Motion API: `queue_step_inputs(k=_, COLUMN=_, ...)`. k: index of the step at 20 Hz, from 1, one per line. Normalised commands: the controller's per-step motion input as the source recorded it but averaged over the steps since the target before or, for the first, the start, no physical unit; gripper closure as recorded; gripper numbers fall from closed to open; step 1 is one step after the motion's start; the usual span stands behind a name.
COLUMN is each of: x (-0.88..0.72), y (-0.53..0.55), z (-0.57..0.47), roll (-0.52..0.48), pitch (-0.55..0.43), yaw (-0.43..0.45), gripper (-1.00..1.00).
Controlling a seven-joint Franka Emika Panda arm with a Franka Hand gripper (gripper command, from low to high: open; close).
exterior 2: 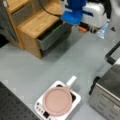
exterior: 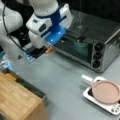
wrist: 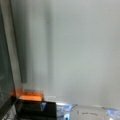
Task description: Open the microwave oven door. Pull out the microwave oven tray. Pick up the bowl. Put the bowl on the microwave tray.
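The silver-grey microwave oven (exterior: 100, 32) stands at a front view's right, and its metal side (exterior 2: 105, 97) shows at a front view's bottom right. The microwave oven door (exterior: 72, 51) stands upright against the oven's front. A light teal shape (exterior: 80, 47), like the bowl, shows in the glass; I cannot tell whether it is inside or reflected. The microwave oven tray is hidden. My gripper (exterior: 41, 52) hangs low by the door's left end, with an orange piece beside its black fingers (wrist: 37, 108). The gripper (exterior 2: 86, 29) also shows at a front view's top.
A pink frying pan with a white handle sits on a white electric stove in front of the oven. A wooden cabinet (exterior: 17, 102) (exterior 2: 37, 22) with an open drawer (exterior 2: 52, 35) stands opposite. The black bar at the oven is its door's handle.
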Motion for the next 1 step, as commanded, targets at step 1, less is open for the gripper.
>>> queue_step_inputs(k=1, x=-0.08, y=-0.22, z=-0.17, roll=-0.140, pitch=-0.127, yaw=0.051, gripper=-1.00)
